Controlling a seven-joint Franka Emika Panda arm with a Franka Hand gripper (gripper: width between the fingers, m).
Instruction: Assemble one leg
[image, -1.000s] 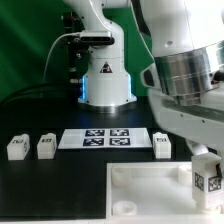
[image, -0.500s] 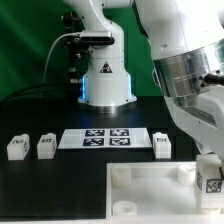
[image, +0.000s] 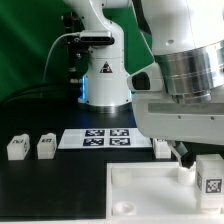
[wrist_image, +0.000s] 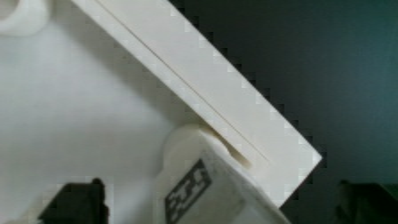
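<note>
Pincer (wrist_image: 217, 205) wide, straddling leg (wrist_image: 192, 190) in tabletop (wrist_image: 107, 110) corner socket; likely screwing-in step, next needs closing and twisting.

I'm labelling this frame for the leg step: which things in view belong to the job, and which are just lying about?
Job in hand:
- the leg, at a corner of the square top

Lying about:
- leftmost loose leg, at the exterior view's left
- loose leg beside it
- third loose leg, partly hidden
- the marker board
</note>
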